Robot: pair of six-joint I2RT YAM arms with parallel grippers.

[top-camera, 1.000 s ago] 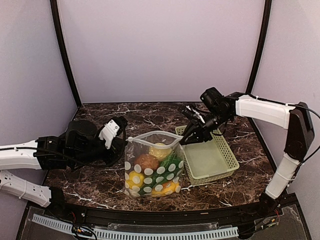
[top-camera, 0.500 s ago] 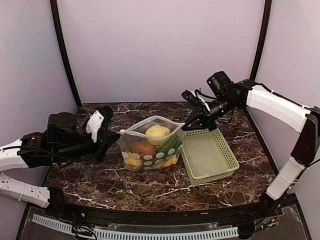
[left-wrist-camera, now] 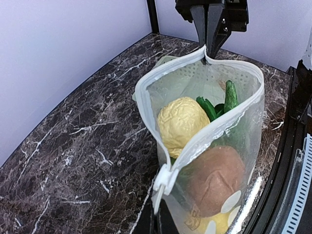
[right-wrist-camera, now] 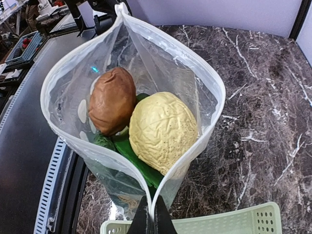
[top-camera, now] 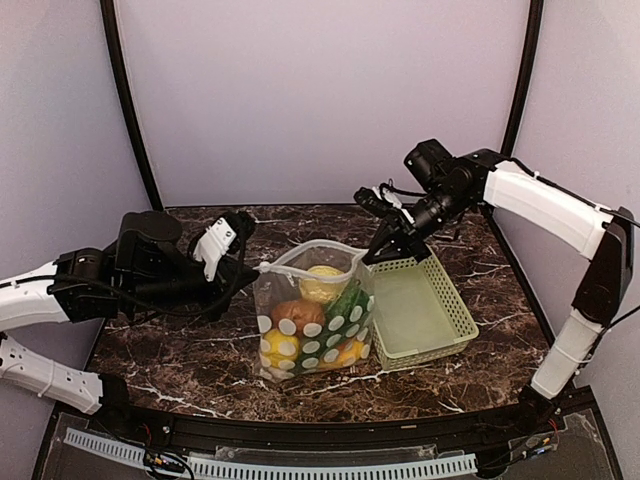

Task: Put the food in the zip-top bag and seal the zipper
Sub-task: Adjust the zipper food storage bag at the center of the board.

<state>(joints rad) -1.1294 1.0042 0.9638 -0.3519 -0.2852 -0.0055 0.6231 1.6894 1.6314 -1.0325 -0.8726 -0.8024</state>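
Note:
The zip-top bag [top-camera: 312, 325] hangs upright over mid-table, clear with white dots, its mouth spread open. Inside lies the food: a pale bumpy piece [right-wrist-camera: 163, 127], a brown one [right-wrist-camera: 112, 99], a green leek [left-wrist-camera: 229, 96] and yellow pieces [top-camera: 275, 352] at the bottom. My left gripper [top-camera: 256, 270] is shut on the bag's left end just under the white zipper slider [left-wrist-camera: 166, 179]. At the opposite end, my right gripper [right-wrist-camera: 151, 220] is shut on the mouth's corner. In the left wrist view the right gripper [left-wrist-camera: 208, 45] shows pinching that far corner.
A light green mesh basket [top-camera: 440, 318] sits against the bag's right side, under my right gripper; its rim [right-wrist-camera: 219, 220] shows in the right wrist view. Purple walls close in the back and sides. The table's black front rail [top-camera: 300, 430] runs close to the bag.
My right gripper has shut on the bag's right corner. The bag was pulled back and tilted, and now hangs upright again. My left arm has risen with its end.

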